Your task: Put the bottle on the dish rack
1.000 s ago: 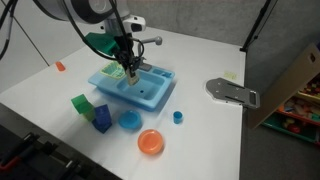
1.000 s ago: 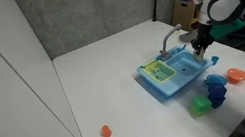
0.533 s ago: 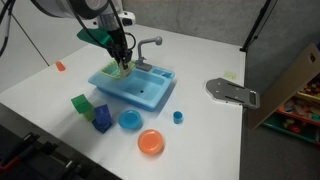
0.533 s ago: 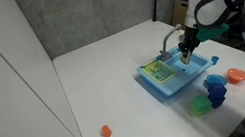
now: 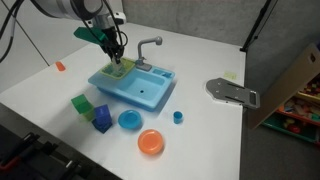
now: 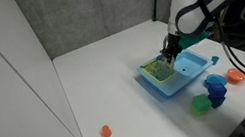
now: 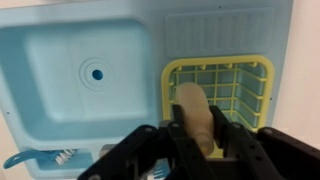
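Bottle is pinched between the gripper fingers, jaws narrow on its sides. It's over the dish rack, by the rack edge that borders the basin; can't tell if it touches the slats. In an exterior view the gripper is low over the rack end of the sink beside the faucet, mid-table, with the orange plate near the table's front edge.
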`<state>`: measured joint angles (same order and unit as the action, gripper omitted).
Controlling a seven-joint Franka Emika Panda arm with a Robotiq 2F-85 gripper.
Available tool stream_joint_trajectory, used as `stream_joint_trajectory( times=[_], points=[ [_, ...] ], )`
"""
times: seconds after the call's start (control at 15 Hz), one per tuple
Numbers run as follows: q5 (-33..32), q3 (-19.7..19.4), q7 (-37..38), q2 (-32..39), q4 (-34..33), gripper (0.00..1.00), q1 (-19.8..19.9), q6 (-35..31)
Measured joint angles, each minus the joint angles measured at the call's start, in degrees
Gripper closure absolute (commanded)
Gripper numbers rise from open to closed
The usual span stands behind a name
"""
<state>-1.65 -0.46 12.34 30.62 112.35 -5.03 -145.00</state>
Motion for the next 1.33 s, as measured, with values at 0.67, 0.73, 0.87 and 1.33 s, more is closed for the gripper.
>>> stream_joint_trajectory(
  times=[0.67,0.73,0.87,1.33],
  points=[
    [2.2,0.3,0.0,6.0,-3.3,0.91,-0.7,0.0],
    [2.2,0.3,0.0,6.3,-3.5,0.91,-0.7,0.0],
    [2.2,0.3,0.0,6.7,-3.8,0.91,-0.7,0.0],
    [2.2,0.2,0.0,7.4,-4.3,0.90,-0.7,0.0]
  ],
)
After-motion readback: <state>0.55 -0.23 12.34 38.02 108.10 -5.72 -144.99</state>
